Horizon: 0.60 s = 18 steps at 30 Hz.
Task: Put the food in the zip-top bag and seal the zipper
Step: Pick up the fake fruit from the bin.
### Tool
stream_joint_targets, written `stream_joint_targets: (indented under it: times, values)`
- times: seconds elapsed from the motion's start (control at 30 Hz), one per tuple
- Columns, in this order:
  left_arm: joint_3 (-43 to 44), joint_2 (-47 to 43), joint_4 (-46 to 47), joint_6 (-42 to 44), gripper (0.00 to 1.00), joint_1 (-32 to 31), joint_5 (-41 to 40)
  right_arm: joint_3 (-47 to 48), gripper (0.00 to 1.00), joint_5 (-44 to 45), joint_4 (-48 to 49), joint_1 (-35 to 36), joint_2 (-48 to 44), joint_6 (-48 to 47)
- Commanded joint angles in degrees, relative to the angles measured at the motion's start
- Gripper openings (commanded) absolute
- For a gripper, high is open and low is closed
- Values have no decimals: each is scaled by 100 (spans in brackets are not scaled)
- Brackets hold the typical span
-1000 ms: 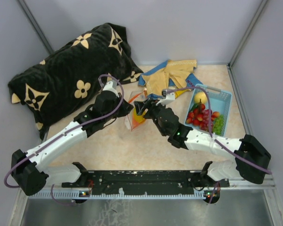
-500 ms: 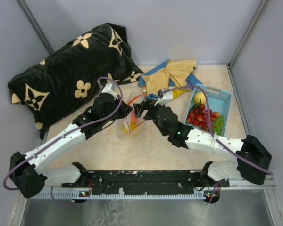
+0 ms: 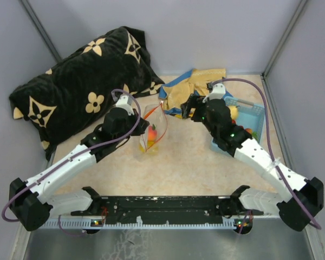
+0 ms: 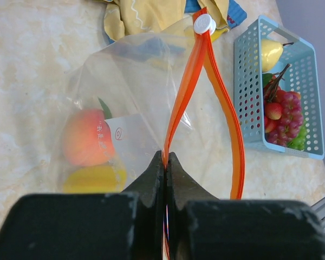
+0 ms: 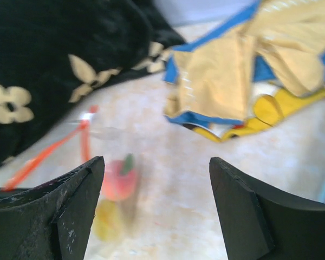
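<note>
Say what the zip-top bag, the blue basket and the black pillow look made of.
The zip-top bag: thin clear plastic film, glossy; fruit shows through. The blue basket: likely rigid moulded plastic, with regular perforated walls. The black pillow: soft fabric, seemingly plush; matte, sagging.

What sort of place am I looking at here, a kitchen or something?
Probably a robot test booth, not a kitchen: plain grey walls box in a table, a left arm and right arm are bolted at its near edge, and a basket holds toy-like fruit.
</note>
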Motion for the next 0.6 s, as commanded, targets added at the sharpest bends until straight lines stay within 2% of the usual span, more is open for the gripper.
stream_joint_targets:
  times: [0.0, 0.23, 0.4, 0.57]
  values:
    - [-57, -135, 305, 423, 0, 30, 45, 168, 79, -564, -915, -962, -216, -141]
    - [-156, -277, 388, 784, 0, 39, 145, 106, 80, -1142, -1136, -2679, -35, -299]
    - [-205, -346, 384, 939, 0, 47, 194, 12, 80, -1289, -915, -3500, 362, -425]
    - [-222, -353, 384, 992, 0, 47, 312, -74, 77, -1396, -396, -4029, 870, -431]
